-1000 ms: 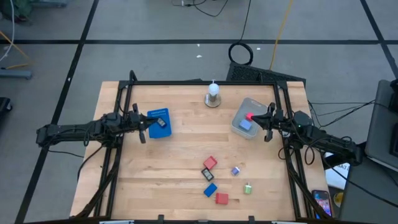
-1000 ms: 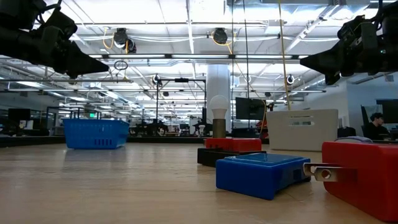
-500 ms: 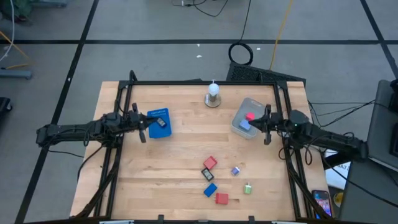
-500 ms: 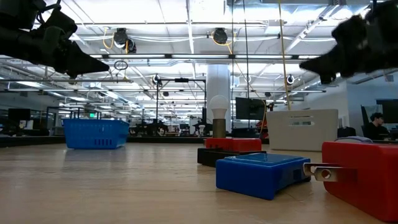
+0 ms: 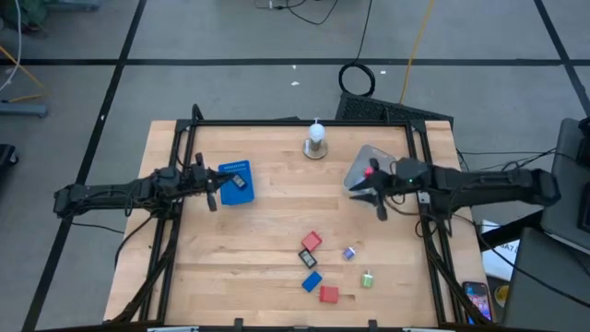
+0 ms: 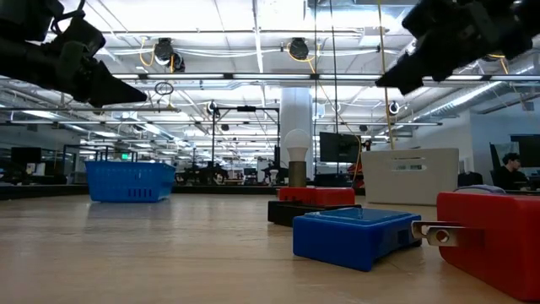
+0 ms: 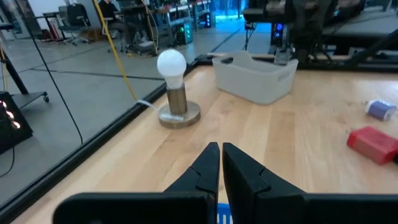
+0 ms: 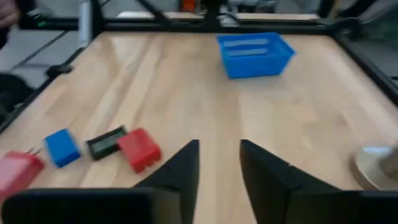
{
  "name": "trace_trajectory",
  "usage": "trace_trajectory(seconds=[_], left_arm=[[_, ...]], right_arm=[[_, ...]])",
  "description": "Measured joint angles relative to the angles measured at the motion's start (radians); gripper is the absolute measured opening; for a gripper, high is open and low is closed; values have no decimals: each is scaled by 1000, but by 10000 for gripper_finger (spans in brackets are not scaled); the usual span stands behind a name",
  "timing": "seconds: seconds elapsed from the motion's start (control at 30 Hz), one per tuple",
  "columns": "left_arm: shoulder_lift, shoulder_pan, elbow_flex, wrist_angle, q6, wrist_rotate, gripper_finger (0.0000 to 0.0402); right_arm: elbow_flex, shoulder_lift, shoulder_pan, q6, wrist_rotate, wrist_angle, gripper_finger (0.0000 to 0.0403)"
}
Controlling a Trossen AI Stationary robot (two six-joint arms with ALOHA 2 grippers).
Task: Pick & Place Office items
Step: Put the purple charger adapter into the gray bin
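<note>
Several office items lie on the table's near middle in the high view: a red piece, a black one, a blue one, a second red one, a pale blue one and a green one. Another red piece rests in the translucent grey tub. My right gripper hangs open in the air at the tub's left edge, and its wrist view looks over the red, black and blue pieces. My left gripper waits shut in the air over the blue box.
A light bulb on a round base stands at the far middle of the table. The blue box holds a dark piece. Black frame rails run along the left, far and right edges. Bare wood lies between the box and the tub.
My right gripper has drawn back from over the tub and swung toward the table's left and a little toward the near edge, staying in the air. The red piece stays in the tub. The left arm has kept still.
</note>
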Motion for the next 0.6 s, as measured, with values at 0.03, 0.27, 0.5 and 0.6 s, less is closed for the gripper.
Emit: trace_trajectory(seconds=[0.03, 0.27, 0.5, 0.6], left_arm=[[0, 0, 0, -2, 0, 0, 24], [0, 0, 0, 7, 1, 0, 24], [0, 0, 0, 5, -20, 0, 24], [0, 0, 0, 6, -21, 0, 24]], right_arm=[[28, 15, 18, -6, 0, -34, 122], [202, 144, 182, 41, 127, -277, 192], [273, 287, 344, 63, 127, -372, 230], [273, 343, 411, 69, 127, -367, 239]])
